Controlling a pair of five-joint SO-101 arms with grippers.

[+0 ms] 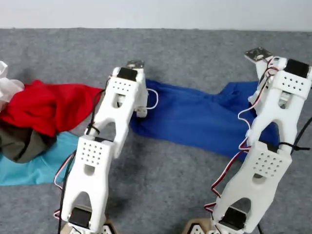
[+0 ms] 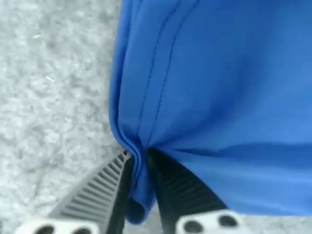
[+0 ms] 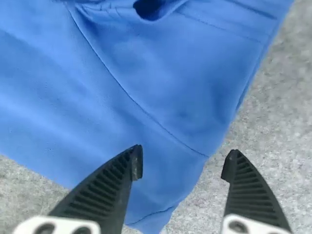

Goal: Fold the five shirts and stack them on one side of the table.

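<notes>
A blue shirt (image 1: pixel 195 117) lies spread across the middle of the grey carpeted table (image 1: pixel 161 185). My left gripper (image 2: pixel 141 161) is shut on the hem of the blue shirt (image 2: pixel 219 97), the cloth bunched between its ribbed fingers (image 2: pixel 105 190). In the high view the left arm (image 1: pixel 117 105) sits at the shirt's left end. My right gripper (image 3: pixel 183 163) hovers open over the blue shirt's (image 3: pixel 122 83) right edge, one finger above cloth, the other above carpet. The right arm (image 1: pixel 280 97) stands over the shirt's right end.
At the table's left edge lies a heap of other shirts: red (image 1: pixel 48 105) on top, a dark olive one (image 1: pixel 22 141), a light turquoise one (image 1: pixel 36 163) and a bit of white cloth (image 1: pixel 7 85). Bare carpet lies in front, between the arm bases.
</notes>
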